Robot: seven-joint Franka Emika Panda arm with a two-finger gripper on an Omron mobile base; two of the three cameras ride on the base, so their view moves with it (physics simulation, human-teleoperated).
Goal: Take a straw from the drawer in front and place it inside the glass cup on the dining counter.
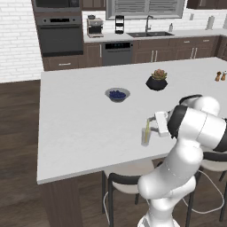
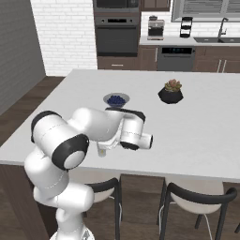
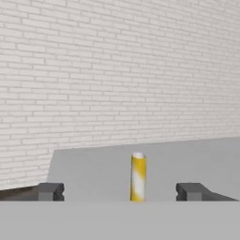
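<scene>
Bowl of blueberries point(image 1: 117, 94) sat mid-tabletop; potted succulent point(image 1: 157, 80) to its right; two shakers point(image 1: 220, 76) at far right edge.

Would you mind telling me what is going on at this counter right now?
The arm reaches over the white dining counter, its gripper open beside the glass cup. The yellow straw stands in the cup, between the spread fingers and touching neither. A bowl and a potted plant sit farther back.

Arm point(image 2: 93, 124) over dining counter point(image 2: 197, 122) (island).
</scene>
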